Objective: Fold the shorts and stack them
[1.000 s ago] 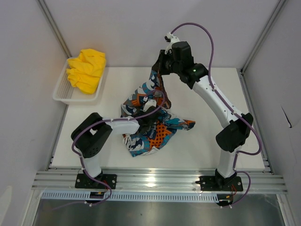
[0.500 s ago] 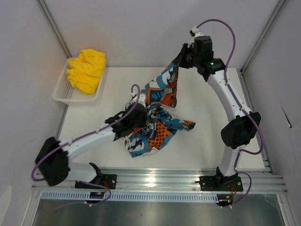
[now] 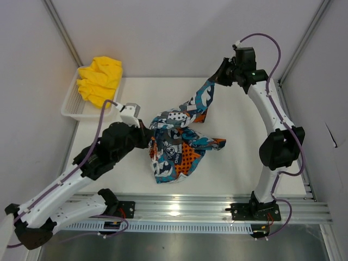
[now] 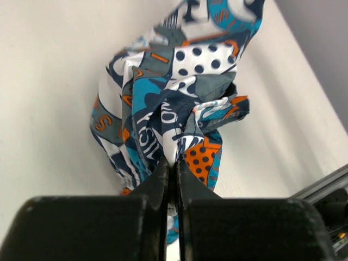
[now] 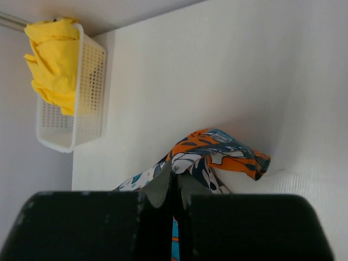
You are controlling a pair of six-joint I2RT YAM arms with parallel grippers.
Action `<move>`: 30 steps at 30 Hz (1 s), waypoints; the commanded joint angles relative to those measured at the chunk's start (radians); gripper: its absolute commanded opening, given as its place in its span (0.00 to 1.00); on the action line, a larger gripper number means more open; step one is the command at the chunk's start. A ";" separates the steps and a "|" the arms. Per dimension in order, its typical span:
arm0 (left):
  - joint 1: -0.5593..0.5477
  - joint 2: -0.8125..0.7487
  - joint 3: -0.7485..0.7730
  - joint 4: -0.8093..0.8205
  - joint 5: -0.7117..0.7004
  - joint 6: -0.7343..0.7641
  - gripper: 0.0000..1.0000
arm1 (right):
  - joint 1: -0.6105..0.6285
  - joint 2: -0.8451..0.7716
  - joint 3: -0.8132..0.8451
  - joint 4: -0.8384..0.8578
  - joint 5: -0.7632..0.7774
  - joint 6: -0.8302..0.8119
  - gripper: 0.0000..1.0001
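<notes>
Printed shorts point(image 3: 179, 155): limp, light cloth, bunched mid-frame. Left pincer point(image 4: 173, 166) nips a central fold; right pincer point(image 5: 175, 179) holds an edge aloft, upper right. Waistband corners likely handle better.

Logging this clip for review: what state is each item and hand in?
printed shorts: unfolded, bunched, stretched between both hands.
yellow shorts: crumpled in the basket.
basket: upright, holding the yellow shorts.
left hand: shut on printed shorts.
right hand: shut on printed shorts.
</notes>
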 commanded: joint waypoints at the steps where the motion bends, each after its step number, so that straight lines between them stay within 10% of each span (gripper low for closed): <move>1: 0.005 -0.098 0.118 -0.065 -0.065 0.015 0.00 | 0.022 0.021 -0.003 -0.015 -0.042 0.033 0.00; 18: 0.013 -0.078 0.423 -0.186 -0.273 0.184 0.00 | 0.053 -0.068 -0.357 0.140 -0.147 0.030 0.18; 30: 0.013 -0.047 0.459 -0.200 -0.254 0.224 0.00 | 0.042 -0.269 -0.846 0.587 -0.364 -0.002 0.58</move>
